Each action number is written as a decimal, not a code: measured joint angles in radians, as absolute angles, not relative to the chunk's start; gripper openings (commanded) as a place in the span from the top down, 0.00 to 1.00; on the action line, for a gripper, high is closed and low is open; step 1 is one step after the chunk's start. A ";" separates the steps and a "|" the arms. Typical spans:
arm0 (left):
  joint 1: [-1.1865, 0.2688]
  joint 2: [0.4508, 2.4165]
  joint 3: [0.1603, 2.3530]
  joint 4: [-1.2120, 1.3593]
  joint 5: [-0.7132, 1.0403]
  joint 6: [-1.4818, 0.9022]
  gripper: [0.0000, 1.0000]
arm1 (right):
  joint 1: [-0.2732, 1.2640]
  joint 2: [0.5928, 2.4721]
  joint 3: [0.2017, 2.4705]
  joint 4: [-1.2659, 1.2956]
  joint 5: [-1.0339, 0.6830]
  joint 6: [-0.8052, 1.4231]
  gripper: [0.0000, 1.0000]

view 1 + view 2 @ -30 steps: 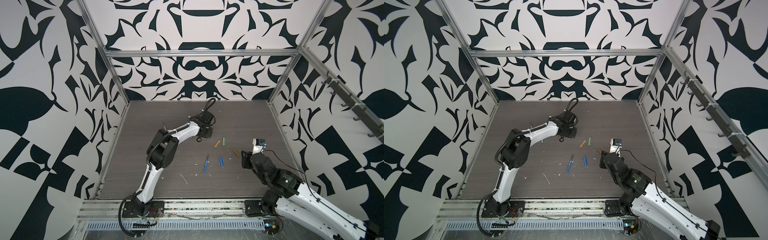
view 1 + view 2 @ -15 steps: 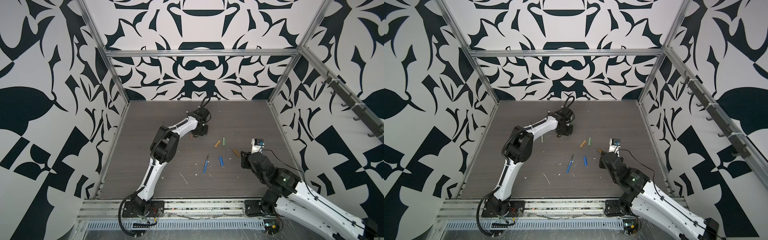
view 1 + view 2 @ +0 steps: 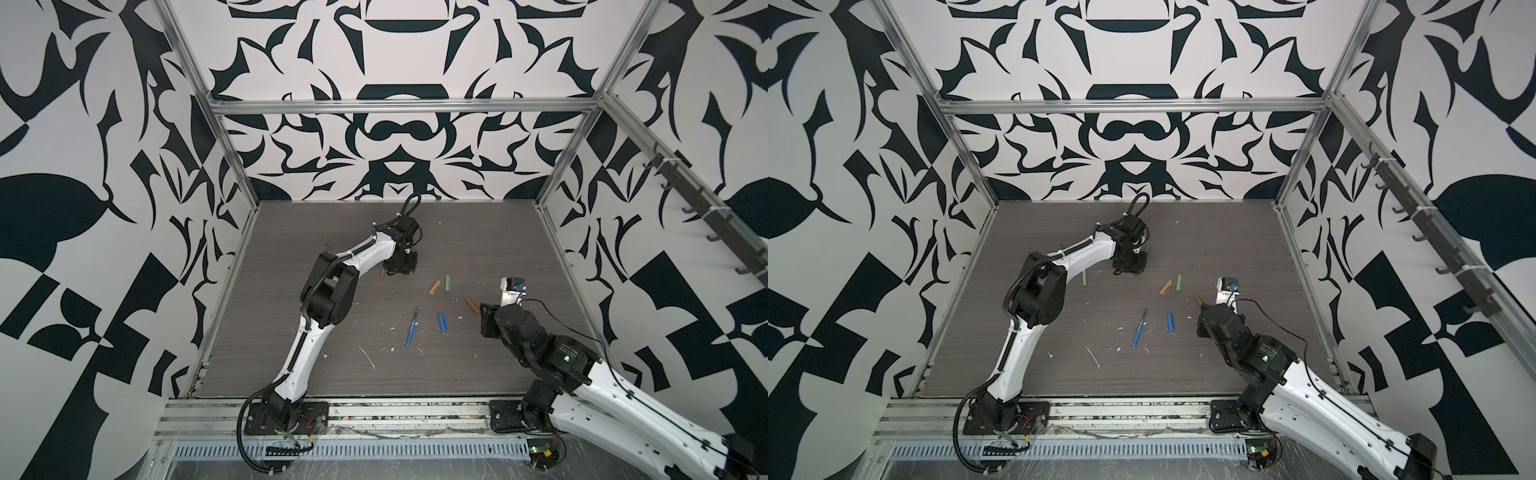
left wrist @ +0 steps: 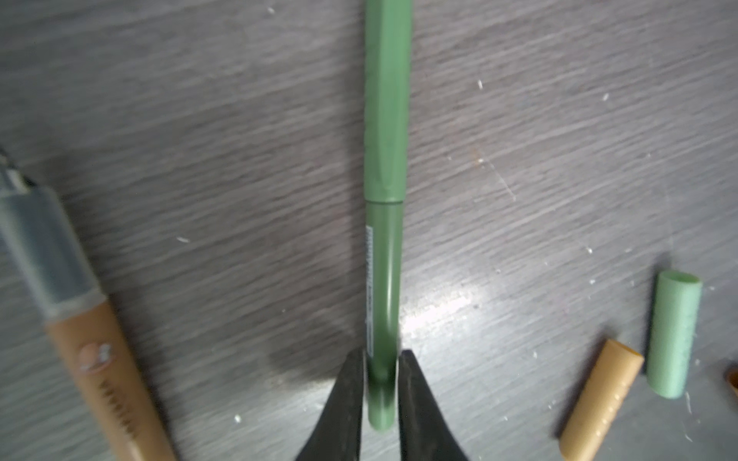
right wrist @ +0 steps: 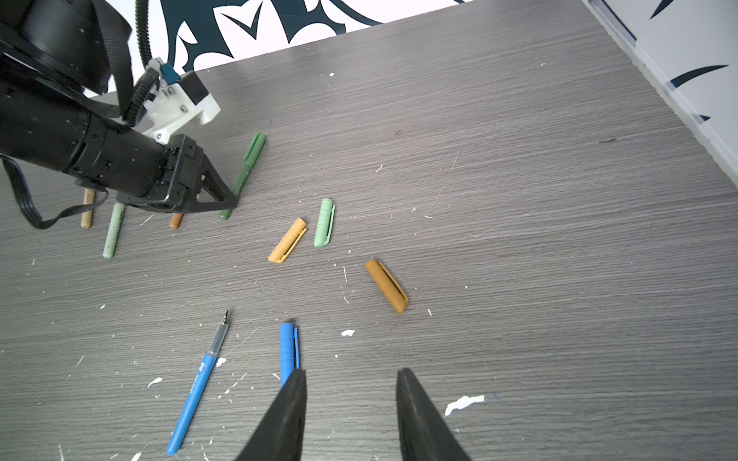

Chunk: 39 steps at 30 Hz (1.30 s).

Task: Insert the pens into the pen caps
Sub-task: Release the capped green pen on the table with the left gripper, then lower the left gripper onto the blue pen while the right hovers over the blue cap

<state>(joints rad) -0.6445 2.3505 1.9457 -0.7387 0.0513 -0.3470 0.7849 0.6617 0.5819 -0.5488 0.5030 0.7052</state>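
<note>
- Currently the left gripper (image 4: 382,354) sits low over the table (image 5: 519,199). In both top views it is to the left of the tan cap (image 3: 434,287) and slightly farther back.
- Its fingers (image 4: 343,399) flank the bare end of the dark green pen (image 4: 385,159) very closely. I cannot tell whether they pinch it or stand just clear.
- That pen lies flat on the table, left of the tan cap, with its dark green cap (image 5: 254,145) already on and pointing away from the gripper.
- The pale green cap (image 5: 324,222) lies just beside the tan cap on its right, close but apart.
- The orange-brown cap (image 5: 386,286) lies right of the tan cap and nearer the arm bases.
- The blue cap (image 5: 288,351) lies nearer the bases than the tan cap.
- The uncapped blue pen (image 5: 197,383) also lies nearer the bases than the tan cap, and to its left, with its dark tip pointing back.
- The pale green pen (image 5: 114,231), tan pen (image 5: 88,207) and orange-brown pen (image 5: 175,220) lie well left of the tan cap. They are beyond the left gripper, which partly hides them.
- The right gripper (image 5: 351,371) hovers in front and right of the tan cap. Its jaws are spread with nothing between them, and they are high above the table, off to the right of the blue cap.
- White scraps (image 5: 463,403) dot the table in front of the tan cap.
</note>
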 measured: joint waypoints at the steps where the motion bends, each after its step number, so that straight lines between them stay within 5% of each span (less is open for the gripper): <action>1: -0.645 2.350 1.946 -0.739 0.060 -0.346 0.73 | 0.785 0.661 0.582 -0.549 0.501 0.705 0.60; 9: -0.645 2.252 1.875 -0.741 0.100 -0.317 0.60 | 0.785 0.656 0.582 -0.549 0.476 0.705 0.60; 23: -0.647 1.514 1.290 -0.567 0.113 -0.316 0.52 | 0.785 0.790 0.582 -0.493 0.358 0.695 0.60; 30: -0.705 1.477 1.025 -0.557 0.094 -0.387 0.54 | 0.785 0.946 0.599 -0.435 0.302 0.663 0.70; 39: -0.852 1.502 0.995 -0.519 0.077 -0.455 0.53 | 0.785 1.090 0.696 -0.380 0.270 0.619 0.70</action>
<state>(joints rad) -0.8516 1.5017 0.9951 -0.5194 0.0772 -0.4549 0.7849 1.0901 0.6964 -0.3801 0.2699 0.6189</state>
